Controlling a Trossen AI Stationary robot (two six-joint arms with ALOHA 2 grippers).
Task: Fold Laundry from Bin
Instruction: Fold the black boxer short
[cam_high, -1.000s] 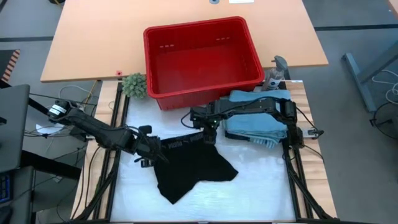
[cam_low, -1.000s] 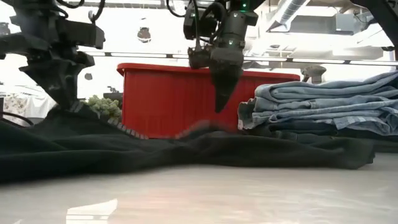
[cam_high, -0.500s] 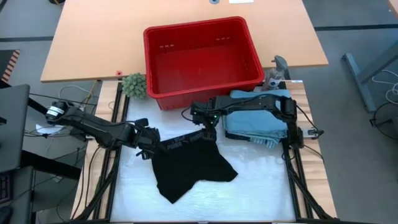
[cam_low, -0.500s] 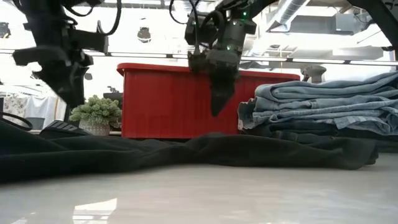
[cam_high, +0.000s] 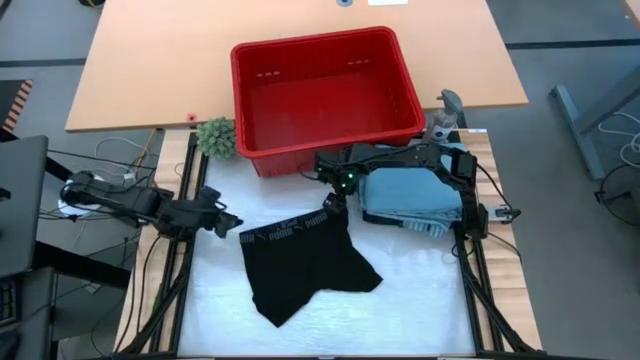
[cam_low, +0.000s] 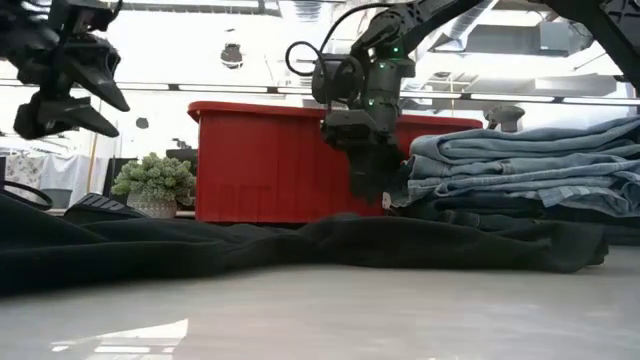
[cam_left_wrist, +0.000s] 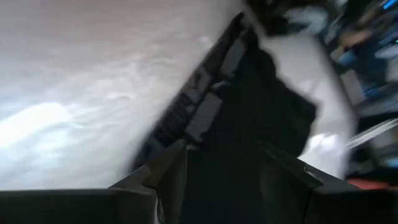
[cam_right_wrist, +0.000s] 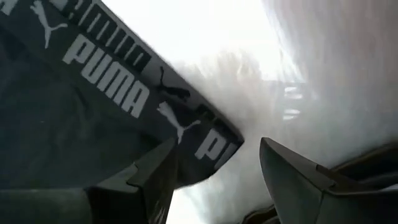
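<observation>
A black garment with a PUMA waistband lies spread flat on the white mat. My right gripper hangs open just above the waistband's right corner, fingers pointing down, close beside the folded denim stack. My left gripper is open at the mat's left edge, apart from the garment's left side. The red bin stands at the far side of the mat.
A small green plant sits left of the bin. The denim stack fills the mat's far right corner. A grey object stands beyond the stack. Bare mat lies near and right of the garment.
My left gripper has let go of the waistband's left end, rolled and drawn back toward the table's left edge. My right gripper has shifted toward the denim stack and sunk a little. The waistband lies slanted, as before.
</observation>
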